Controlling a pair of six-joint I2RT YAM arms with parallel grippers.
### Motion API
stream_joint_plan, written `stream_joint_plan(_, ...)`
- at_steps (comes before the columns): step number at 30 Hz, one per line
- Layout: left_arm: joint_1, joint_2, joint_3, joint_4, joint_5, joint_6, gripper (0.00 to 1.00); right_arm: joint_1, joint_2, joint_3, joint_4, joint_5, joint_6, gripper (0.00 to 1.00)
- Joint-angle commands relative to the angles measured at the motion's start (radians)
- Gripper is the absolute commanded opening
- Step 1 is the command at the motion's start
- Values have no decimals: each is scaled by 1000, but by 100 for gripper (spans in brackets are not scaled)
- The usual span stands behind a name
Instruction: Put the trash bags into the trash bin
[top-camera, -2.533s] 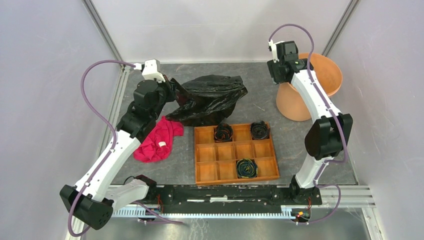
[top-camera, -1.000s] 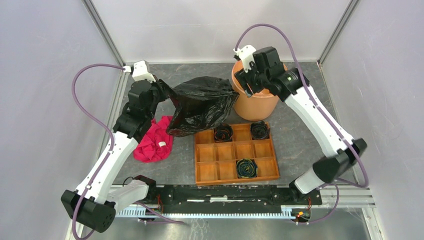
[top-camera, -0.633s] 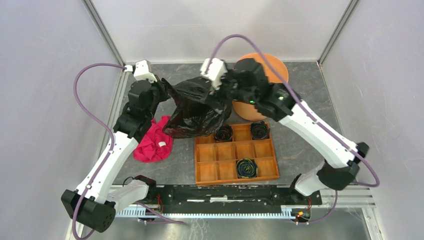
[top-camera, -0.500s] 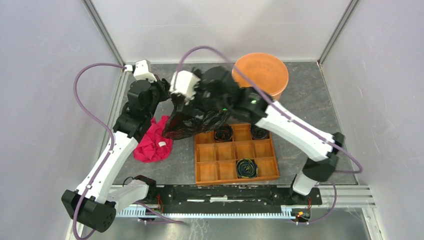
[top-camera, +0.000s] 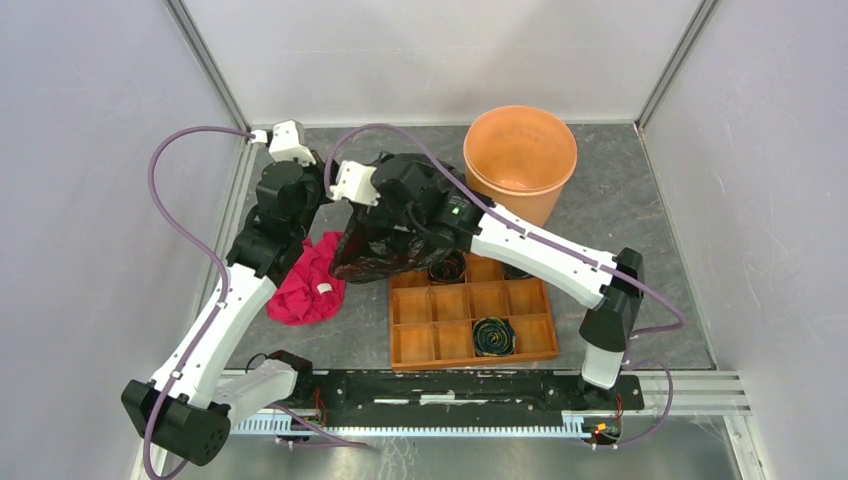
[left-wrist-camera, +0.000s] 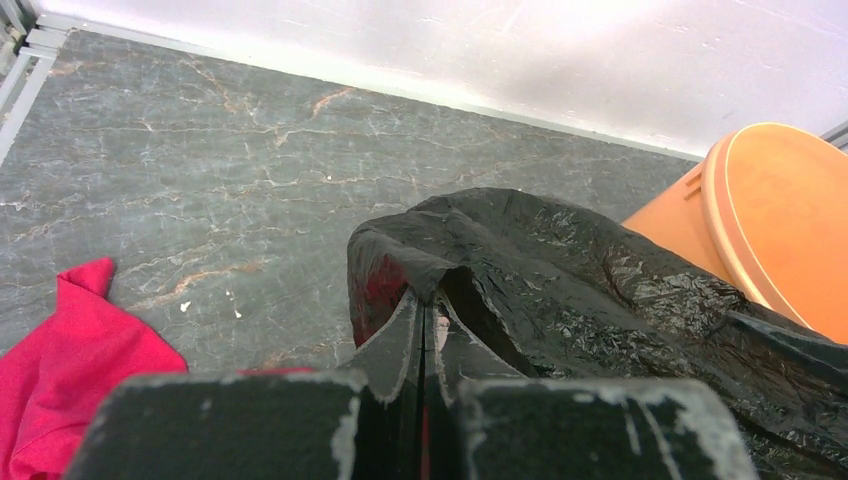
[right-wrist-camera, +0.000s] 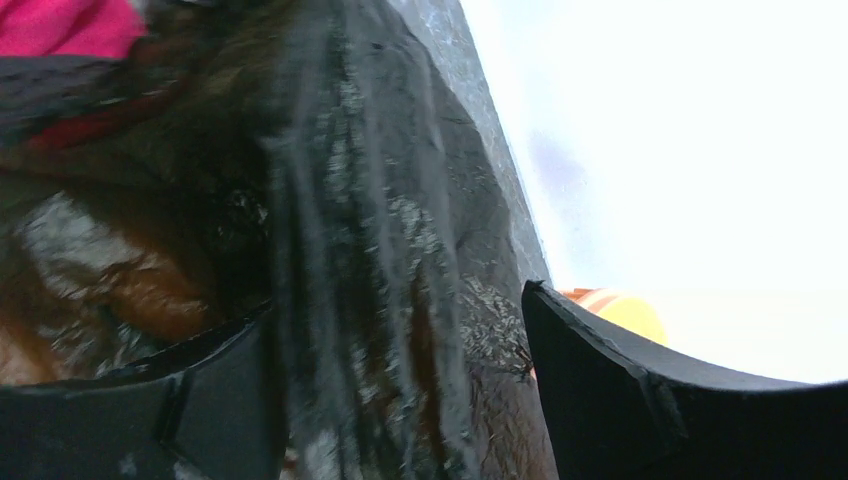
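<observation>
Trash bag partly behind right arm

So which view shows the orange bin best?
The top external view: the trash bin stands upright, whole rim and inside visible. The left wrist view catches only part of it; the right wrist, a blurred orange sliver.

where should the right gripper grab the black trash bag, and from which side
I'd grip the raised fold of film on the trash bag, away from the corner the left gripper pinches. Come in over the bag from the trash bin side: that ridge stands between the right gripper's open fingers, thin enough to pinch.
</observation>
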Motion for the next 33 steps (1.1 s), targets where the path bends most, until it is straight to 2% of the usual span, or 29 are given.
stream_joint_plan(1,-5,-30,9,40,-21,18,2,-73,-7,-9,98,-42,61,72)
stream_joint_plan(3,-5,-28,6,44,-15,17,2,-91,-17,-15,113,-49,94,51)
stream_joint_plan(5,-4,-27,7,44,-12,14,10,-112,-38,-24,141,-79,143,23)
stream_joint_plan(6,-5,-27,8,44,-8,14,21,-126,-47,-26,150,-109,166,11)
stream_joint_plan(7,-4,-29,10,42,-3,12,39,-139,-54,-26,160,-144,205,2)
stream_joint_plan(8,-4,-30,14,38,-1,5,59,-157,-60,-26,170,-175,235,0)
stream_joint_plan(9,-6,-31,22,29,0,-8,72,-172,-63,-25,178,-214,270,0)
stream_joint_plan(11,-6,-36,53,-27,3,-47,95,-204,-62,-20,186,-270,325,0)
stream_joint_plan(12,-7,-39,69,-65,10,-62,99,-220,-62,-18,188,-293,347,0)
stream_joint_plan(16,-6,-61,93,-253,124,-104,100,-264,-66,-27,205,-354,407,0)
stream_joint_plan(20,-8,-71,33,-304,423,-53,100,-276,-79,-48,234,-413,425,0)
stream_joint_plan(27,-34,18,16,-398,395,-28,100,-284,-99,-50,240,-467,430,0)
stream_joint_plan(30,-33,34,-9,-406,329,-41,100,-288,-121,-71,253,-471,437,0)
stream_joint_plan(33,-34,62,-37,-389,348,-63,99,-298,-139,-93,276,-482,458,0)
